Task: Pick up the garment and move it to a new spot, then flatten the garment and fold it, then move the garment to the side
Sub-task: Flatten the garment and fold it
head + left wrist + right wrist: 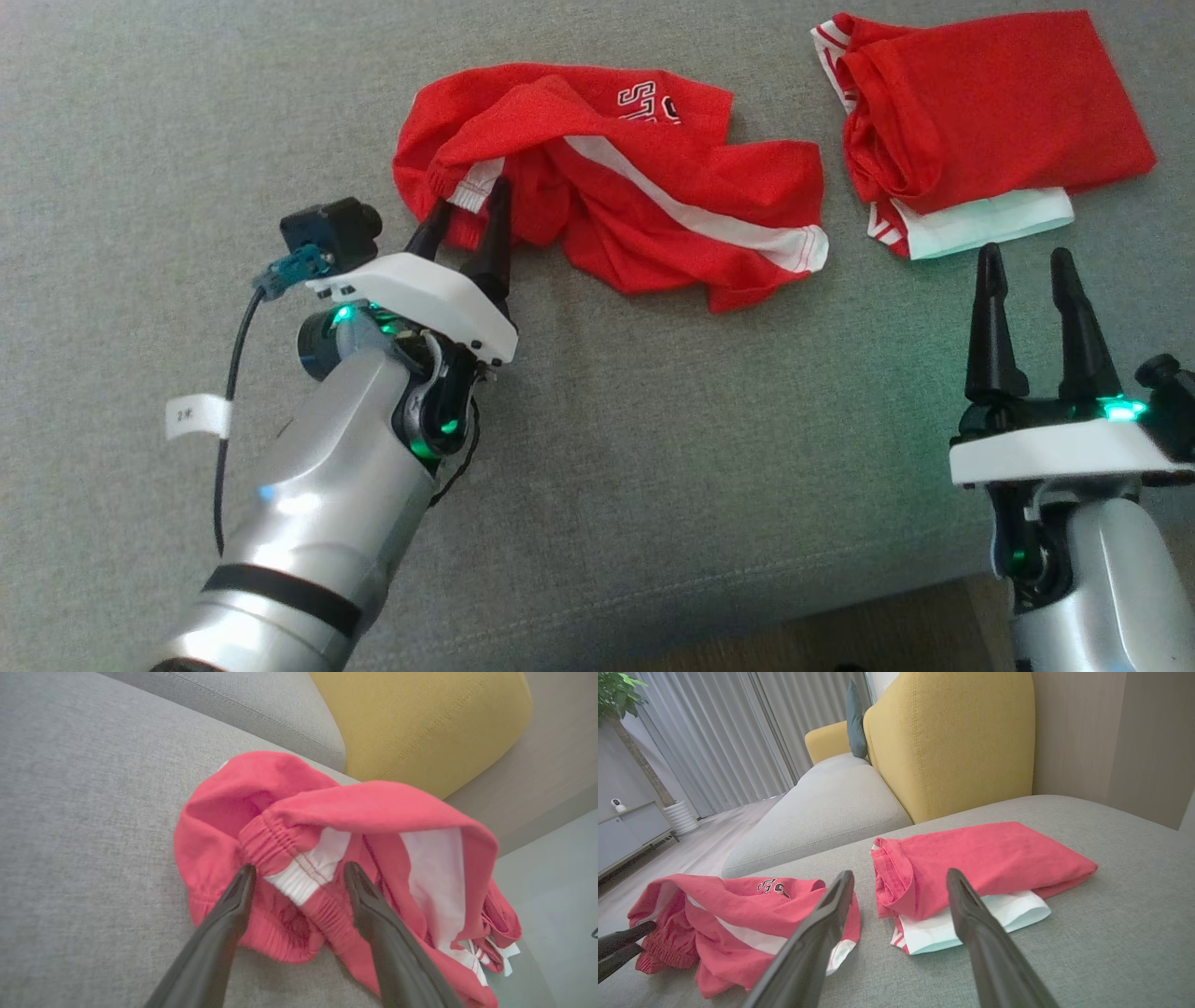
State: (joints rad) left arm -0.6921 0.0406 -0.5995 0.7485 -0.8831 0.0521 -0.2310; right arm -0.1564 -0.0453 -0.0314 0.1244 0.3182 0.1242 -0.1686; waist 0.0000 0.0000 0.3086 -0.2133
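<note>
A crumpled red garment with a white side stripe and lettering lies on the grey sofa seat. My left gripper is open at the garment's left end. In the left wrist view its fingers stand on either side of the elastic waistband, not closed on it. The same garment lies at the lower left of the right wrist view. My right gripper is open and holds nothing, hovering over bare seat to the right of the garment.
A folded red garment with pale cloth under it lies at the far right, just beyond my right gripper. A yellow backrest rises behind the seat. The seat's front edge and wooden floor run along the bottom.
</note>
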